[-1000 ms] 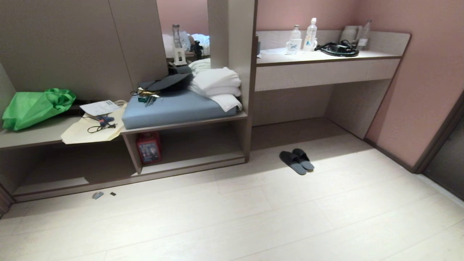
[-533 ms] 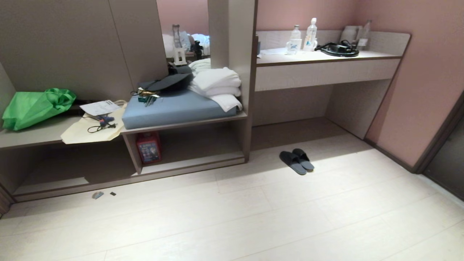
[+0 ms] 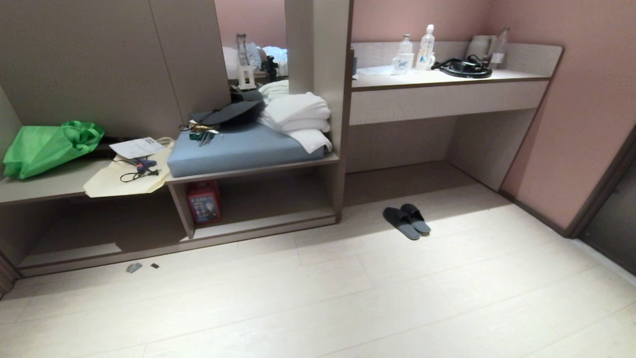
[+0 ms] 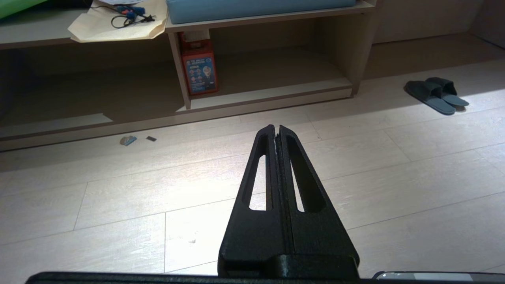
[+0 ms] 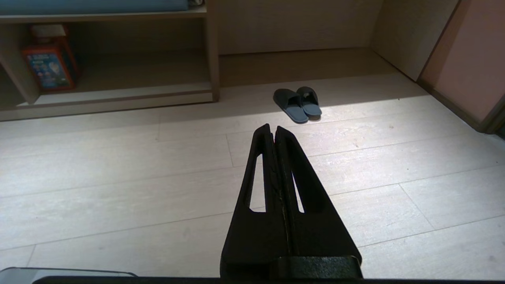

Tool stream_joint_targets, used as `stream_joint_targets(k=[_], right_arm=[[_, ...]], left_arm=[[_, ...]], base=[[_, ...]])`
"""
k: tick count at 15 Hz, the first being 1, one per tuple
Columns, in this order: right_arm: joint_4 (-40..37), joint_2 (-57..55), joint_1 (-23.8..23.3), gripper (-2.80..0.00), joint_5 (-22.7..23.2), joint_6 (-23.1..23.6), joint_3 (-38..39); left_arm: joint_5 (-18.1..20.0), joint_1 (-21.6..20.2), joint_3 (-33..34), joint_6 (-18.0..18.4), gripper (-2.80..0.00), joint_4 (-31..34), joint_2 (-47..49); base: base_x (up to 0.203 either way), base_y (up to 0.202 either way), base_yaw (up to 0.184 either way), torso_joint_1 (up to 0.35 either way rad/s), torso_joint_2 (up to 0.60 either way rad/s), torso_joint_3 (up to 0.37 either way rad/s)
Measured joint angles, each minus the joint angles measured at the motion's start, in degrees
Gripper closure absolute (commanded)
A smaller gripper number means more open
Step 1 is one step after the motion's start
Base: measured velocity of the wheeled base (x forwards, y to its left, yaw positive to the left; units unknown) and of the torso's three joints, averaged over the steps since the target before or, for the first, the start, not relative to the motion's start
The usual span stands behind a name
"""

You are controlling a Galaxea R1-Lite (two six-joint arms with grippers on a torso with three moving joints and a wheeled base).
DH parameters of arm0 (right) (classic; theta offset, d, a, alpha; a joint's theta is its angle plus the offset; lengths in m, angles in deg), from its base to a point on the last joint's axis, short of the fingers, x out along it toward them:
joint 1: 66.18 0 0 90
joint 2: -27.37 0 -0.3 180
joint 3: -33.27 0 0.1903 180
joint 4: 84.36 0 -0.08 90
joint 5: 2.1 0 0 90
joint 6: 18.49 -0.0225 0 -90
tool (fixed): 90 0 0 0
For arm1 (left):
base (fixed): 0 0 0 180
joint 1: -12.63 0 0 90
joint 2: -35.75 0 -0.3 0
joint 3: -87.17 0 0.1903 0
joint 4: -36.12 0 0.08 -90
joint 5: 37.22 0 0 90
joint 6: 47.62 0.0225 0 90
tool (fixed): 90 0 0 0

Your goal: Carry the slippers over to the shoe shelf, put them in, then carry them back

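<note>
The dark grey-blue slippers (image 3: 406, 220) lie side by side on the pale floor, just right of the taupe unit and in front of the desk recess. They also show in the left wrist view as slippers (image 4: 436, 94) and in the right wrist view as slippers (image 5: 298, 103). The shoe shelf (image 3: 263, 221) is the low cubby under the blue cushion, with a pale bottom board and raised lip. My left gripper (image 4: 275, 128) is shut and empty, hanging above the floor far from the slippers. My right gripper (image 5: 272, 127) is shut and empty too, pointing toward the slippers from a distance.
A red box (image 3: 204, 202) stands at the cubby's left end. Small scraps (image 3: 134, 267) lie on the floor by the unit's lip. The desk counter (image 3: 447, 79) carries bottles and a cable. A green bag (image 3: 47, 146) and a cream tote (image 3: 124, 176) sit on the upper board.
</note>
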Motion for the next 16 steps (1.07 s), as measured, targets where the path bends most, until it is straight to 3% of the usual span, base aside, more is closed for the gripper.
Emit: stream_joint_targets(k=[12, 16], right_arm=[[0.00, 0.00, 0.00, 0.00, -0.02, -0.24, -0.02], [-0.16, 0.00, 0.00, 0.00, -0.15, -3.24, 0.00]], left_arm=[[0.02, 0.00, 0.00, 0.00, 0.00, -0.05, 0.00], [0.04, 0.00, 0.00, 0.00, 0.00, -0.07, 0.00]], base=[[0.000, 0.000, 0.000, 0.000, 0.00, 0.000], [0.000, 0.000, 0.000, 0.000, 0.00, 0.000]])
